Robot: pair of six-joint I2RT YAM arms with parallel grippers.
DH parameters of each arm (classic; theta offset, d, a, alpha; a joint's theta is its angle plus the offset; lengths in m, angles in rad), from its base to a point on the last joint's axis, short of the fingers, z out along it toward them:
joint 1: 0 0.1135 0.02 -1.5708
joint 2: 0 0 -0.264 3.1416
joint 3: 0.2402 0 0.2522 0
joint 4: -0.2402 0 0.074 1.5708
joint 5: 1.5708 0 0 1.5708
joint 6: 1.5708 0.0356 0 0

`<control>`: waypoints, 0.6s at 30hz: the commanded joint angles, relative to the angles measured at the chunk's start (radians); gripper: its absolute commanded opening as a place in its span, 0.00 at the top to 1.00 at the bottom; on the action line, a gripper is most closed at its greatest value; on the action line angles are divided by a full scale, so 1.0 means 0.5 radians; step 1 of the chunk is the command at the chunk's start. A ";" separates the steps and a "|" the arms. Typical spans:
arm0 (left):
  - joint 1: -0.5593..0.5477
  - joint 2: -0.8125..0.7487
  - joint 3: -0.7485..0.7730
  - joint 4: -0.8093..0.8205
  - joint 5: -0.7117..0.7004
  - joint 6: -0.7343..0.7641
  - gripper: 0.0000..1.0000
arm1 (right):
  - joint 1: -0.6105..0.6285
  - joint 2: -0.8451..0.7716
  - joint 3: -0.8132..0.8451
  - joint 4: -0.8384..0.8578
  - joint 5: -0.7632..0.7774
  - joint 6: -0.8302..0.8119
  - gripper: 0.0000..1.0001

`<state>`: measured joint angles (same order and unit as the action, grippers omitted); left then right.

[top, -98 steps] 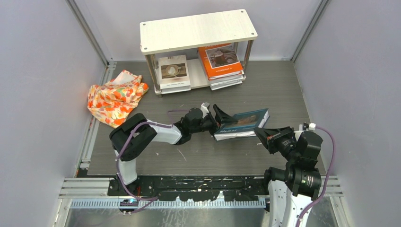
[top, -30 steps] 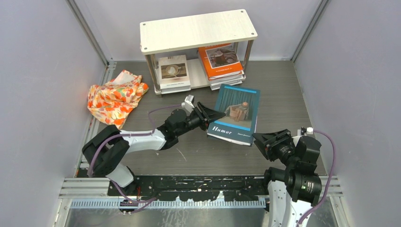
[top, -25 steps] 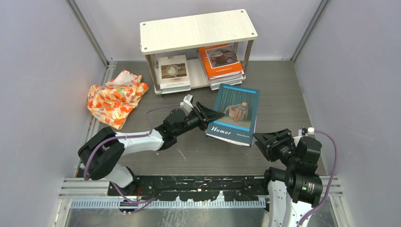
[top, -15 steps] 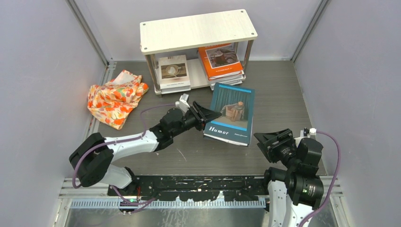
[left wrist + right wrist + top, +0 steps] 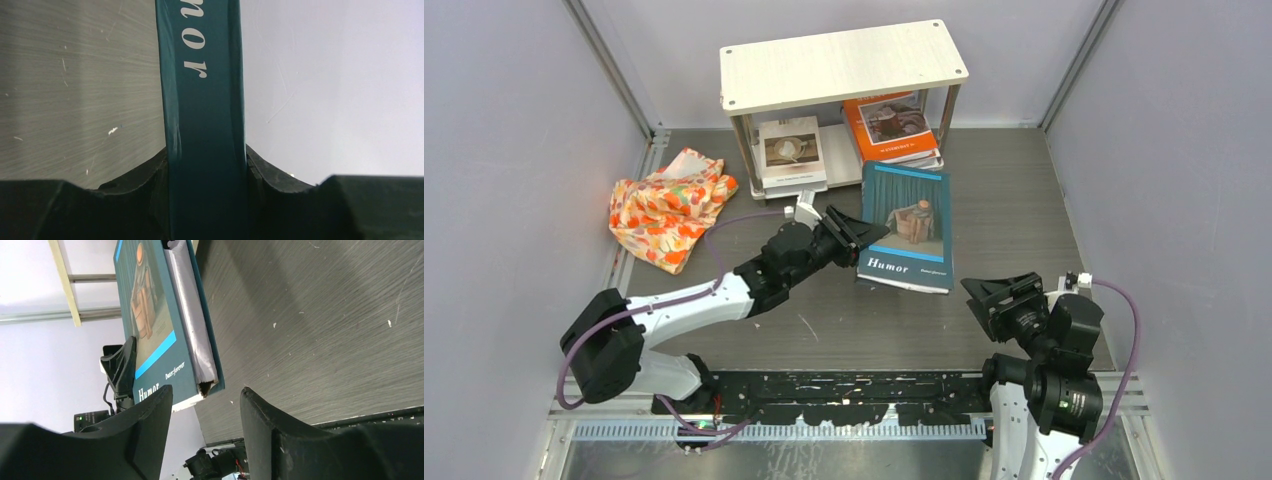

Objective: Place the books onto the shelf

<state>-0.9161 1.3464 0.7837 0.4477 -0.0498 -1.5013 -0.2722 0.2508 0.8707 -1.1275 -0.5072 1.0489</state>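
left arm (image 5: 694,300): white links, black joints | right arm (image 5: 1036,420): same | cables (image 5: 1138,330): purple | fingers (image 5: 290,440): black, tapered

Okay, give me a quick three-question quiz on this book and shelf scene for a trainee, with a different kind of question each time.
1. True or false: the right pincer is shut on the teal book.
2. Which book tops the stack on the lower board of the shelf? A) orange book B) green book C) grey book
3. What lies on the table left of the shelf?

Key: 1. False; the left pincer holds it. 2. A. 3. The cloth.
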 commanded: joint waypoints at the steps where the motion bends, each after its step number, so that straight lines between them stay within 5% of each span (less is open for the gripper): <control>1: -0.001 -0.068 0.153 0.068 -0.161 0.100 0.56 | 0.000 0.008 -0.021 0.206 -0.007 0.030 0.42; 18: 0.037 0.203 0.378 0.165 -0.221 0.079 0.55 | 0.001 0.125 -0.222 0.736 -0.005 0.266 0.40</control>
<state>-0.9012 1.4467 0.9058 0.4343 -0.1314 -1.4616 -0.2722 0.2707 0.7654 -0.8997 -0.5106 1.1542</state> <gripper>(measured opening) 0.449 0.602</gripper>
